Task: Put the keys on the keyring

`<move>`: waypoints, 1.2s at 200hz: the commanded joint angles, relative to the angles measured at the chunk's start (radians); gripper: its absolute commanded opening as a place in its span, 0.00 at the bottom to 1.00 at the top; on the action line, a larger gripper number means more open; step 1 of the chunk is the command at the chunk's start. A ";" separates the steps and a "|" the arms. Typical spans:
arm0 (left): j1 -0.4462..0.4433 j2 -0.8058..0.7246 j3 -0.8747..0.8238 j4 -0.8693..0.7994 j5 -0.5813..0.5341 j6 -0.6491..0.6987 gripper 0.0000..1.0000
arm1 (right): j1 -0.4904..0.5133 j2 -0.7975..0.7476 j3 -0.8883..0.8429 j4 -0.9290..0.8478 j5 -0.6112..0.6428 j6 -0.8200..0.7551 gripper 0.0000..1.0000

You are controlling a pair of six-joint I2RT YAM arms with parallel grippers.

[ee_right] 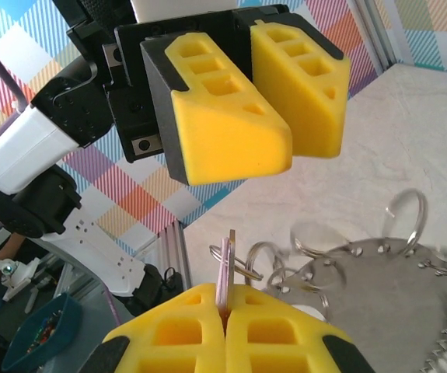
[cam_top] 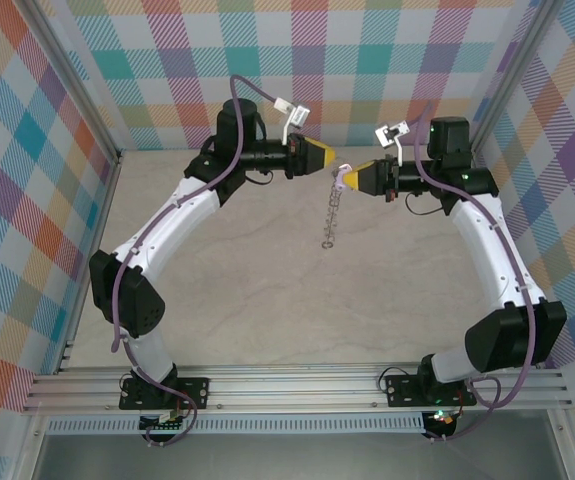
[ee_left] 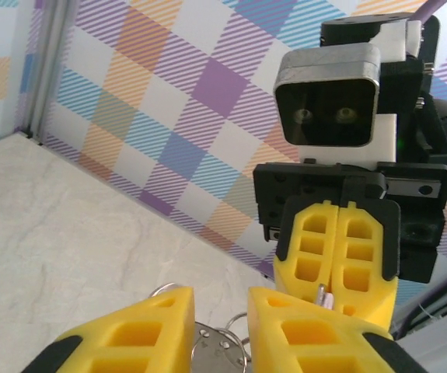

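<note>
**Item 1: key** [ee_right: 226, 268]. A small, thin piece seen edge-on from the right wrist, with a pale lilac head and a silvery metal blade. It stands upright, pinched between the right fingers [ee_right: 225, 334], and sticks out just past their tips. The top view shows it up in the air between the two sets of fingertips.

**Item 2: keyring** [cam_top: 333, 215]. Silver metal with small round loops all along its rim. From above it is seen edge-on. It hangs down from just under the right fingertips, and its lower end is well above the desk [cam_top: 267, 300]. From the right wrist, its face lies just beside the key, and one small loop sits against the blade. It is too blurred to tell whether that loop is threaded onto the key.

**Item 3: left fingers** [ee_left: 141, 334]. Yellow and wedge-shaped, spread apart with a clear gap between them. Loops of the keyring show in that gap, but it is not clear whether they touch either finger.

**Item 4: right fingers.** Yellow, pressed together on the key. They face the left fingers tip to tip, close but apart.

**Item 5: desk.** Pale, with a marbled surface, well below both sets of tips.

**Item 6: walls** [cam_top: 307, 60]. Checked panels in pastel colours on three sides.
</note>
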 commanded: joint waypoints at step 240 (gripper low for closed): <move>0.250 -0.124 -0.267 0.167 -0.160 -0.156 0.47 | 0.182 0.705 0.291 0.143 -0.014 0.209 0.00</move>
